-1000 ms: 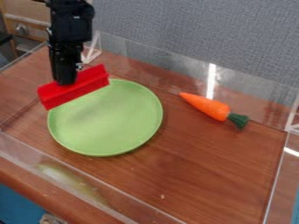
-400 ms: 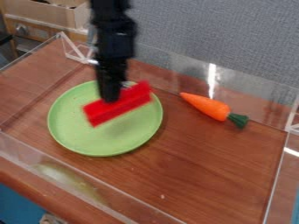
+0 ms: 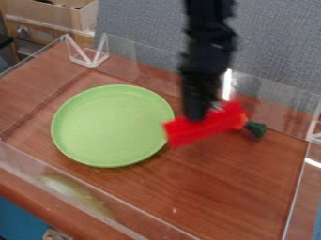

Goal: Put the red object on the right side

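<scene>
I note the red object, clamped in my fingers, has crossed from the green plate to its three o'clock, nearing the carrot; release remains.

Glossy wooden table, clear plastic walls, matt green plate.

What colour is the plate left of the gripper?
Light green, plain: the plate, clearest in the camera view.
</scene>
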